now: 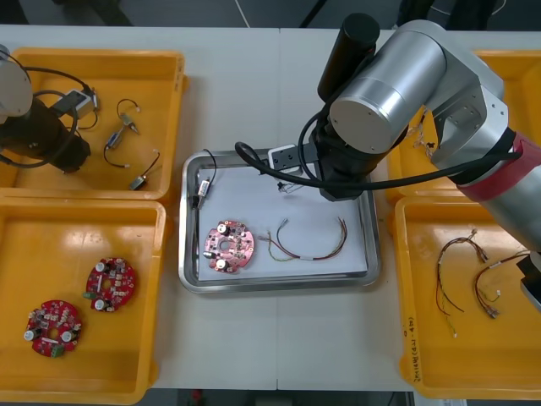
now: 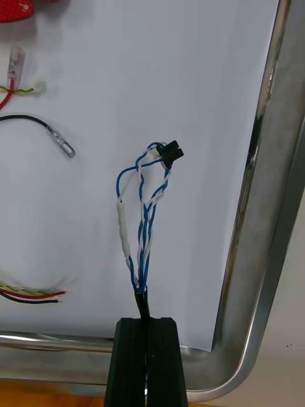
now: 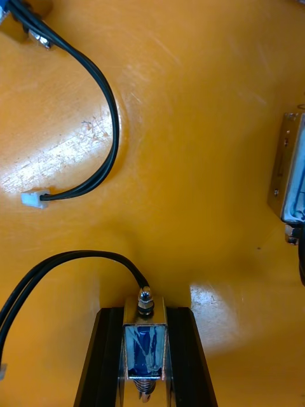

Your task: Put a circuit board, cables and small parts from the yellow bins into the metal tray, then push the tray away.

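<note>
In the metal tray (image 1: 279,286) we already have a circuit board (image 1: 228,246), a red and yellow cable (image 1: 313,249) and a small metal part. Our right gripper (image 2: 147,321), closed on the twisted blue and white cable (image 2: 145,216), hangs near the tray's far right corner. Our left gripper (image 3: 145,313) clamps a small metal part (image 3: 145,343) in the far left yellow bin (image 1: 169,110). Both deliveries and the push are left, we judge.

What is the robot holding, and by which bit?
Right end effector, over the tray: blue and white cable, by one end. Left end effector, in a bin: small metal part, by its sides.
</note>
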Controlling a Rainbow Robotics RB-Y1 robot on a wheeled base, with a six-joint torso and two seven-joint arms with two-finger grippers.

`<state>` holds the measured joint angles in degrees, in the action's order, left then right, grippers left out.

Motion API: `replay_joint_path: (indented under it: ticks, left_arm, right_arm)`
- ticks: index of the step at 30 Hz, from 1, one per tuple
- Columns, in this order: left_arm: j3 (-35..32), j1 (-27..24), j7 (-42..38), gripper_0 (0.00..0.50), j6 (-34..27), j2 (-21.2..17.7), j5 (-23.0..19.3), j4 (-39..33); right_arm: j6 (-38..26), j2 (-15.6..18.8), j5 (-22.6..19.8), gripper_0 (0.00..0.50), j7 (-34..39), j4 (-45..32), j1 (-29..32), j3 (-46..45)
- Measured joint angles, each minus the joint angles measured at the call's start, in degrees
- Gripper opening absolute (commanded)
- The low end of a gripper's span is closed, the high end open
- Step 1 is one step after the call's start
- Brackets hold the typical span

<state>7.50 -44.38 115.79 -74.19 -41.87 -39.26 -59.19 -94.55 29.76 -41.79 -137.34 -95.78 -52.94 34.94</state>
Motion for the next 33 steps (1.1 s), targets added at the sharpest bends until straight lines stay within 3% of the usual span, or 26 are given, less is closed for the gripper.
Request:
replay_joint_path:
  ticks: [8, 25, 26, 27, 28, 29, 31, 33]
  left_arm:
    - [-0.01, 0.00, 0.00, 0.000, -1.68, -1.20, -0.18, -1.89]
    - [-6.84, 0.01, 0.00, 0.000, -13.71, -2.51, -0.56, -14.56]
    - [-7.01, 0.01, 0.00, 0.001, -14.21, -2.51, -0.58, -15.22]
    - [-7.13, 0.01, 0.00, 0.000, -14.71, -2.51, -0.59, -15.89]
    - [-7.25, 0.01, 0.00, 0.000, -15.17, -2.51, -0.60, -16.48]
    - [-7.31, 0.01, 0.00, 0.000, -15.69, -2.51, -0.61, -17.06]
    - [-7.32, 0.01, -0.01, 0.000, -16.91, -2.51, -0.63, -18.33]
    - [-7.32, 0.01, -0.01, 0.000, -18.21, -2.51, -0.68, -19.54]
  right_arm:
    - [2.42, -0.15, 4.00, 0.000, 0.00, 1.63, 0.00, 2.06]
    - [10.47, -0.43, 3.57, 0.001, 0.04, 8.38, 0.01, 3.77]
    - [10.65, -0.43, 3.58, 0.029, 0.06, 8.38, 0.01, 4.04]
    - [10.76, -0.43, 3.58, 0.231, 0.08, 8.38, 0.01, 4.35]
    - [10.87, -0.44, 3.59, 0.304, 0.11, 8.38, 0.01, 4.64]
    - [10.96, -0.44, 3.59, 0.439, 0.13, 8.38, 0.01, 4.89]
    - [11.01, -0.44, 3.59, 0.498, 0.17, 8.38, 0.01, 5.22]
    - [11.02, -0.44, 3.58, 0.500, 0.26, 8.38, 0.01, 5.34]
